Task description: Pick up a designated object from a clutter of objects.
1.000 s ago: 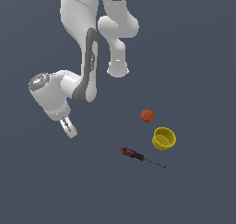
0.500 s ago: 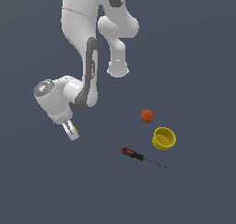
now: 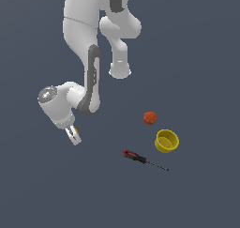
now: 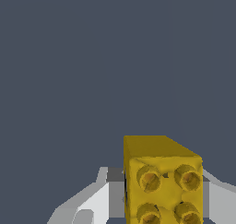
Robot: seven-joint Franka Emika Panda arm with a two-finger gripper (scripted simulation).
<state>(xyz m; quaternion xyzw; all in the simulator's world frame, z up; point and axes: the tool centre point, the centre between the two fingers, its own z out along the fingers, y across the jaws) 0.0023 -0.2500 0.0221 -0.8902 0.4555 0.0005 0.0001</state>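
The designated object, a small yellow studded block (image 4: 161, 179), fills the wrist view between my two white fingers (image 4: 92, 204), which stand close against its sides. My gripper (image 4: 159, 207) is shut on it. In the exterior view the gripper (image 3: 74, 137) hangs at the exterior view's left, well apart from the rest of the clutter; the block is almost hidden between the fingers there. The orange-red ball (image 3: 149, 117), the round yellow bowl (image 3: 167, 140) and the red-and-black-handled screwdriver (image 3: 140, 158) lie on the dark surface towards the exterior view's right.
The arm's white links (image 3: 89, 44) rise above and behind the gripper. The surface is a plain dark grey-blue floor (image 3: 56, 189) with no visible edge.
The wrist and gripper have shifted slightly down and to the right in the exterior view. The ball, the bowl and the screwdriver have not moved.
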